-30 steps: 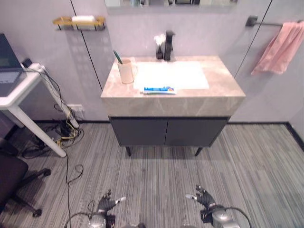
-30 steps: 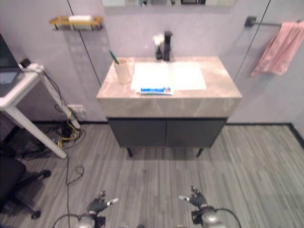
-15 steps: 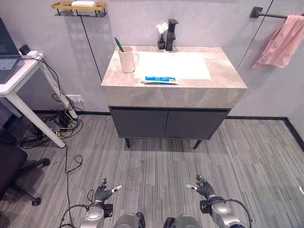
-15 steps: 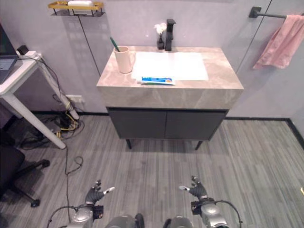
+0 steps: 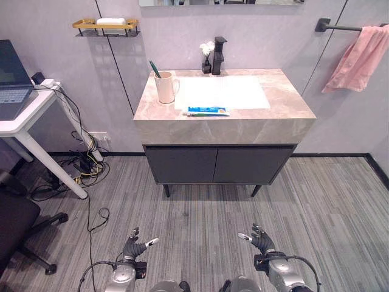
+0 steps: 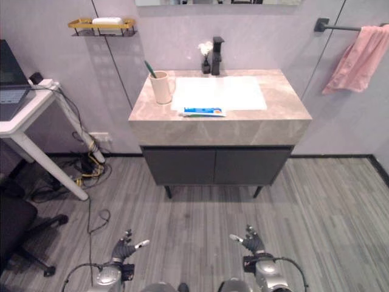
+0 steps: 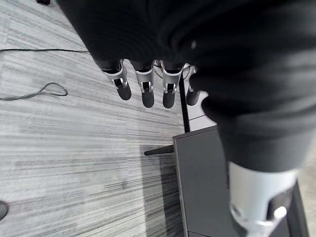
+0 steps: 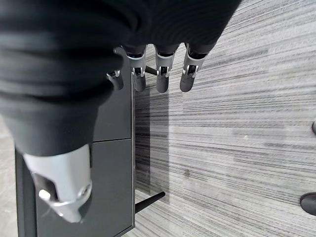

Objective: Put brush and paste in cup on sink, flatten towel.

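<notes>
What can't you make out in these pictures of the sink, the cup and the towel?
- Toothbrush: its head is down inside the cup, hidden by the cup's wall in both eye views.
- Pink towel: cut off by the right edge in both eye views, so its full hang is unknown.
- Toothpaste tube: too small to tell whether it is capped.
- Cabinet under the sink: partly hidden behind the left hand's dark cover in the left wrist view.

No change among things; camera view shifted.
</notes>
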